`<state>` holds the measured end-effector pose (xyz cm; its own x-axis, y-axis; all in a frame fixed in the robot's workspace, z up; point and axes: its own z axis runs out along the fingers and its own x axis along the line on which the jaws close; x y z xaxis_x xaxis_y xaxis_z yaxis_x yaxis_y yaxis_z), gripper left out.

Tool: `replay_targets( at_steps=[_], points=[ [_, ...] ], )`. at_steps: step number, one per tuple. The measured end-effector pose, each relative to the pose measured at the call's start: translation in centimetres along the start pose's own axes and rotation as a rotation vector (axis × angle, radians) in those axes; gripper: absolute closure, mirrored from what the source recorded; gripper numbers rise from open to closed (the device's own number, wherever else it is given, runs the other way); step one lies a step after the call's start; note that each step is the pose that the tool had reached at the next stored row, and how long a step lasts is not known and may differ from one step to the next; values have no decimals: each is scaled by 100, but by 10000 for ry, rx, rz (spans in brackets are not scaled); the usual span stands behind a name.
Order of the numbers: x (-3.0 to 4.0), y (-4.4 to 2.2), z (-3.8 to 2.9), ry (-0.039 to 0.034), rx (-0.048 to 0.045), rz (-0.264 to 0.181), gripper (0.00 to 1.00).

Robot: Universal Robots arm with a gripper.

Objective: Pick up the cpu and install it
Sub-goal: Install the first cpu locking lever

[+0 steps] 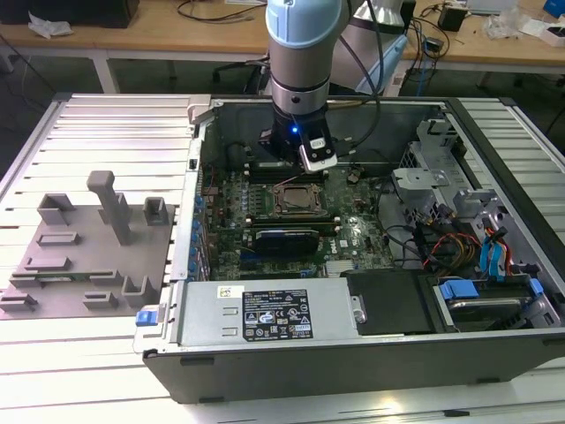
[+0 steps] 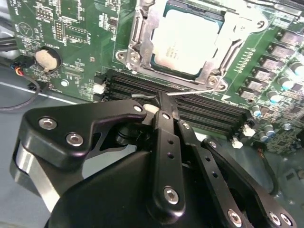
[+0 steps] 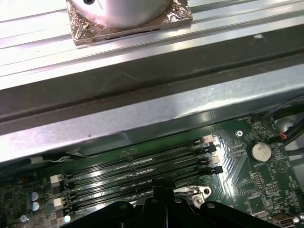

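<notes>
We saw the fingers [image 2: 164,107] clenched together with nothing between them, their tips just beside the thin socket lever [image 2: 190,93] and over the black memory slots [image 2: 199,107]. The cpu [image 2: 187,42] already sat inside the socket [image 2: 135,45], its pale metal top showing within the metal frame, just beyond the slots from the fingertips. In the first wrist view the same slots [image 3: 137,171] ran beside the case wall [image 3: 142,114], with a coin battery [image 3: 260,151] on the green board near them. In the exterior view the arm [image 1: 300,53] stood over the open computer case [image 1: 353,353], above the memory slots beside the socket [image 1: 296,199]. The grey tray [image 1: 84,256] lay well apart from the socket, outside the case, at the exterior view's left.
</notes>
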<state>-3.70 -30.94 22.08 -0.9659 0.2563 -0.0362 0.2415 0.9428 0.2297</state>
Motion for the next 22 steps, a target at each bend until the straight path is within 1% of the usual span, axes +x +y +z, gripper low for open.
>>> replay_targets(
  at_steps=[3, 4, 5, 6, 7, 8, 11, 16, 22],
  points=[
    [0, 0, 0, 0, 8, -17, 89],
    [1, -1, 3, 53, 8, -255, 89],
    [1, -2, 11, 127, -6, -579, 89],
    [1, -6, 25, 228, -22, -1014, 89],
    [2, -10, 40, 308, -35, -1372, 89],
    [3, -13, 56, 363, -45, -1612, 89],
    [3, -15, 60, 375, -45, -1664, 89],
    [3, -24, 102, 374, -36, -1663, 89],
    [-10, -26, 121, 332, -14, -1491, 89]
  ],
)
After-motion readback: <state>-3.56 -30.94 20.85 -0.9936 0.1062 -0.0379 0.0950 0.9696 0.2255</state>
